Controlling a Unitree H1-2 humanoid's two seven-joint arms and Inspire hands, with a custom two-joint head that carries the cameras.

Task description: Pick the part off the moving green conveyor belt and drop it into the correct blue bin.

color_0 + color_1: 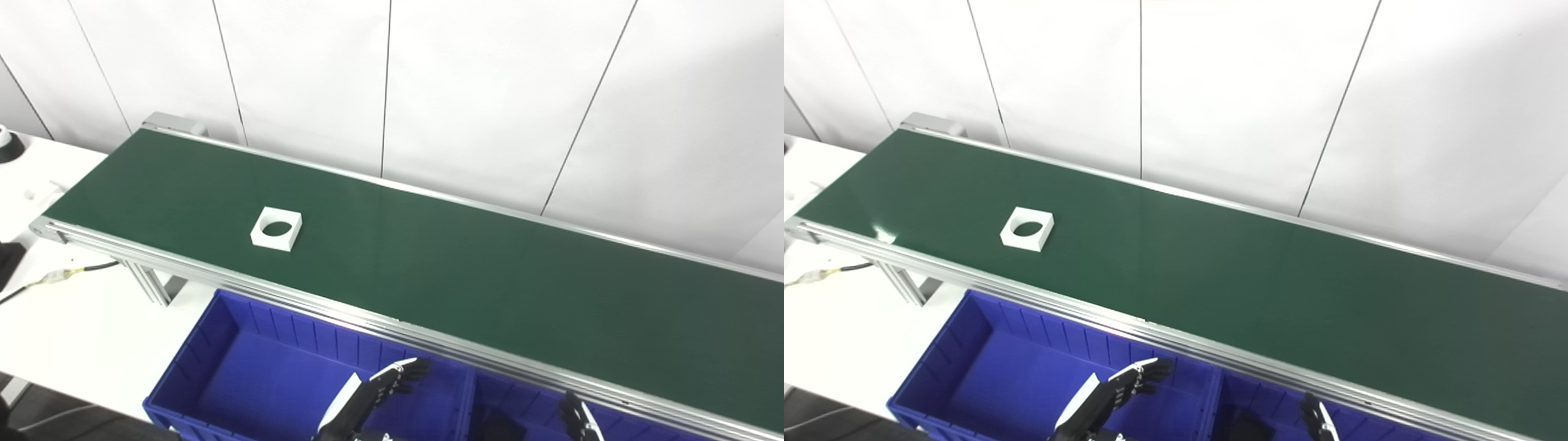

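Note:
A white square part (277,228) with a round hole lies flat on the green conveyor belt (465,269), toward its left end; it also shows in the right eye view (1028,228). My left hand (373,392) is open and empty, fingers stretched out, over the left blue bin (202,367) below the belt's near rail. Only the fingertips of my right hand (579,419) show at the bottom edge, over the right blue bin (520,407). Both hands are well apart from the part.
The belt's aluminium rail (367,321) runs between the bins and the belt. A dark object (496,425) lies in the right bin. A white table (67,318) with cables (55,278) stands at the left. A white panelled wall stands behind the belt.

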